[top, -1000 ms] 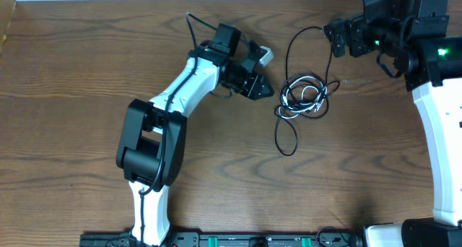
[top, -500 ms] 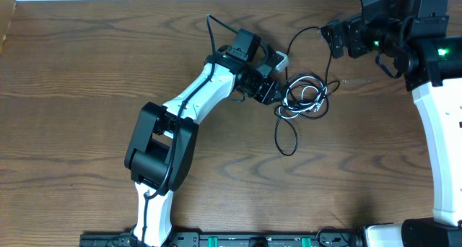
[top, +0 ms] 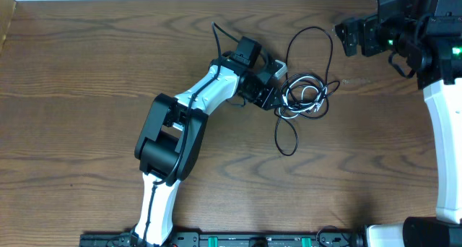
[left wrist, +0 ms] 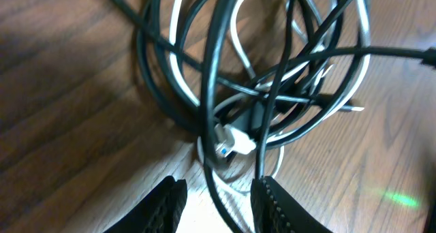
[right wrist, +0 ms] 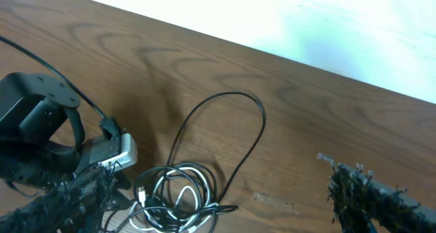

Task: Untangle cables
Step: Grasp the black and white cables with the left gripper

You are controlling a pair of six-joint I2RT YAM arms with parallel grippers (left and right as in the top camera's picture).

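A: Cables [top: 303, 95] lie centre-right of the overhead view, coiled together; judged limp and light. Left gripper [left wrist: 218, 202]?
B: Part-open at the coil's edge, gripping nothing. Right gripper [top: 350, 36] wide, empty. Recommend taking one outer loop.

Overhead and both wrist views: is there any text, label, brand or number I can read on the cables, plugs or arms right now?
No readable text in any view.
The cables: no print visible on the cords.
The white plug, close up in the left wrist view: blurred, no marking can be made out.
The left gripper and right gripper: no lettering visible.
The green lights on the right arm: plain lights, not signs.
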